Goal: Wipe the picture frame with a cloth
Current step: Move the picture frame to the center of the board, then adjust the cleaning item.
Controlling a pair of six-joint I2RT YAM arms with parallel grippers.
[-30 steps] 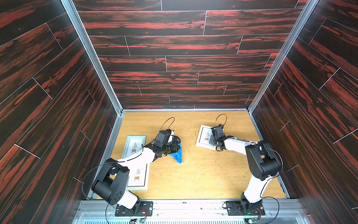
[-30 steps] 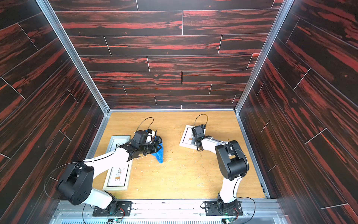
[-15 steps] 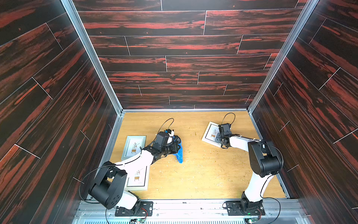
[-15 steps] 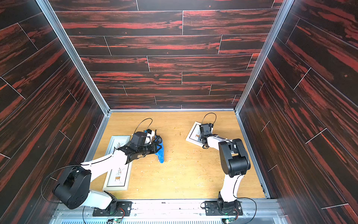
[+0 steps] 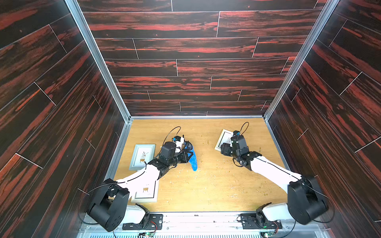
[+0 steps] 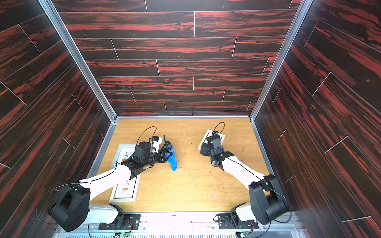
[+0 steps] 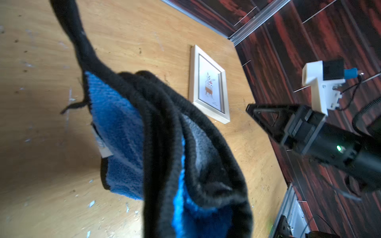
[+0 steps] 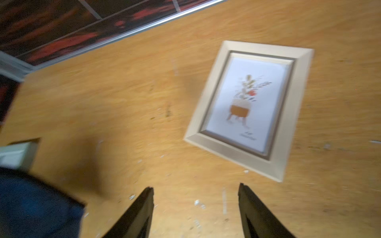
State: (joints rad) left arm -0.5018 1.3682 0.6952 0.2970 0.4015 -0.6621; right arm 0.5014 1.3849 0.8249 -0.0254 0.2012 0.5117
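The left gripper [image 5: 186, 157] is shut tight on the cloth [image 5: 193, 160]. The cloth is blue with a black edge. It is bunched up and hangs down from the gripper, over the surface [image 5: 206, 185]. A thin black loop sticks out of the bunch. A small white tag [image 7: 103, 147] is sewn on the cloth, but its writing is too blurry to read.

The right gripper [image 8: 195, 187] has its jaws apart and holds nothing. The cream frame [image 8: 208, 103] lies flat on the surface just in front of its fingertips, not touching them. Inside it is a drawing of a plant in a brown pot on little legs. There is a short line of writing under the pot, too small and blurry to read.

The cloth is well apart from the cream frame, over toward the left arm. A grey frame [image 5: 142, 156] lies flat even farther from the cream frame than the cloth is. A white frame [image 5: 145, 193] lies just beside the grey frame, partly under the left arm. Small pale crumbs dot the surface between the cloth and the cream frame.
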